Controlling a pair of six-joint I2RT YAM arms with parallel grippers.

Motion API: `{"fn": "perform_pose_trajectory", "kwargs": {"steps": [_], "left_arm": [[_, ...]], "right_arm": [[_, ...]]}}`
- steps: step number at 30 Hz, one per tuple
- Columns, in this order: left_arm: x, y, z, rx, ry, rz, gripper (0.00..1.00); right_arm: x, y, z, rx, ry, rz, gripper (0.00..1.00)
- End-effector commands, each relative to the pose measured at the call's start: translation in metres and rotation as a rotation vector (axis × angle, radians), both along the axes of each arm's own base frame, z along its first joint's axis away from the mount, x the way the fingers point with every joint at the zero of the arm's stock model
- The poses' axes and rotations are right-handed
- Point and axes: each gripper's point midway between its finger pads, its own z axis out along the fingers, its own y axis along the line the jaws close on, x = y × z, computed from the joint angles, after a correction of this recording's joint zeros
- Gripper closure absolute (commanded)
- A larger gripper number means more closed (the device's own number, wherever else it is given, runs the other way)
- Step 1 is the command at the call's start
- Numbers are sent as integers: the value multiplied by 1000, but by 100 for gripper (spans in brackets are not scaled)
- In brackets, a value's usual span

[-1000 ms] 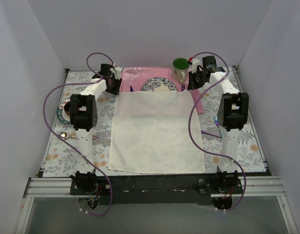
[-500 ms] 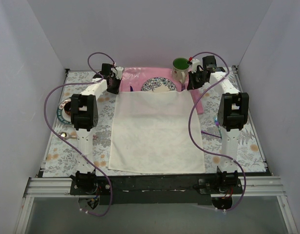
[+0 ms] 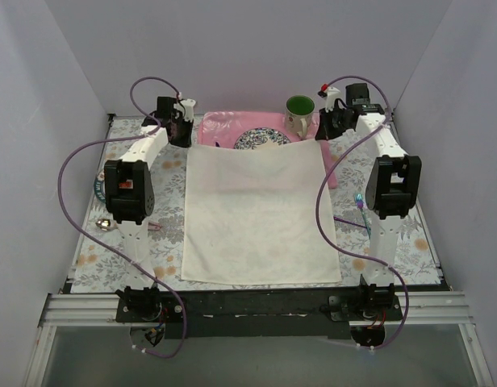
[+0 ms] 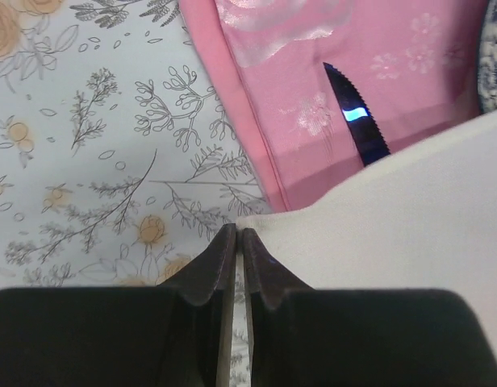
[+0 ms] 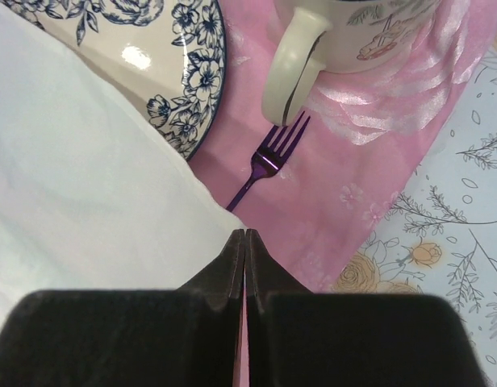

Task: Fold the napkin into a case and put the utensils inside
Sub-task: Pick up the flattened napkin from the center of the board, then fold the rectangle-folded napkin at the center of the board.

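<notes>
The cream-white napkin (image 3: 256, 214) lies spread out, its far edge held up over the pink placemat (image 3: 224, 125) and part of the plate (image 3: 261, 139). My left gripper (image 3: 185, 140) is shut on the napkin's far left corner (image 4: 256, 218); the left wrist view shows the jaws (image 4: 238, 232) closed on it. My right gripper (image 3: 321, 135) is shut on the far right corner (image 5: 216, 211), jaws (image 5: 245, 234) closed. A small teal-blue utensil (image 3: 360, 201) lies beside the right arm. No case is formed.
A dark purple knife (image 4: 357, 121) lies on the placemat near the left corner. A dark purple fork (image 5: 265, 165) lies by the mug (image 5: 337, 40), which has a green inside (image 3: 299, 107). A small dish (image 3: 98, 189) and a shiny piece (image 3: 106, 223) sit at the left.
Both grippers have moved up with the napkin's far corners. The far edge is now held higher over the plate and the cloth is stretched flatter.
</notes>
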Motion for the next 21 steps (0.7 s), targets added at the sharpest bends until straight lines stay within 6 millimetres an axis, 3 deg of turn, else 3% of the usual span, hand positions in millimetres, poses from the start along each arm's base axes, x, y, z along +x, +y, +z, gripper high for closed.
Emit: {"fn": "perform_pose_trajectory", "kwargs": {"steps": [1, 6, 8, 10, 11, 12, 14, 17, 18, 19, 21], "left_arm": [[-12, -4, 90, -43, -172, -49, 100], [-38, -4, 100, -51, -175, -90, 100], [-50, -5, 114, -68, -190, -109, 100], [-68, -12, 111, -100, -167, -158, 100], [-79, -13, 124, -99, -190, -184, 100], [-91, -15, 115, -104, -164, -204, 100], [-110, -17, 130, -102, -191, -249, 100], [-142, -17, 120, -98, -142, -287, 100], [-153, -16, 130, -87, -166, -302, 100], [-164, -16, 120, -88, -137, -309, 100], [-183, -15, 129, -82, -151, -326, 100]], "right_arm": [[-6, 0, 67, 38, -132, 43, 99], [-28, -2, 84, 42, -150, 94, 99], [-42, -1, 77, 41, -123, 116, 99], [-54, -1, 82, 36, -128, 140, 99], [-64, 0, 73, 41, -97, 152, 99], [-74, 0, 78, 33, -101, 173, 99], [-89, 0, 78, 30, -93, 193, 99], [-117, -3, 80, 14, -108, 218, 99], [-130, -4, 81, 11, -108, 223, 99], [-136, -5, 81, 4, -111, 233, 99], [-153, -7, 80, -4, -107, 236, 99]]}}
